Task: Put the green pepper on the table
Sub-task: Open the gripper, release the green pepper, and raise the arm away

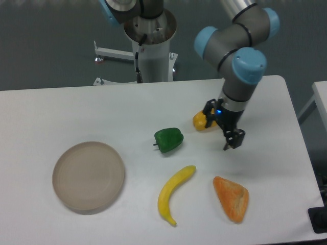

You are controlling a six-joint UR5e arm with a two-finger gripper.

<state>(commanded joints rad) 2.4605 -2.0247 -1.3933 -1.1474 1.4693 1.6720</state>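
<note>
green pepper (169, 140) lying on table (76, 109), claw (222, 127) empty, jaws apart, beside yellow pepper (201, 121)

Dark-green green pepper (168, 140), white table (76, 109), beige plate (89, 176), yellow banana (172, 194).

from my feed, the white tabletop (76, 112) with rounded corners fills most of the view under even, soft light. behind it lies dark grey floor, with a white metal stand foot (110, 53) and another pale surface's edge (319, 99) at right.
</note>
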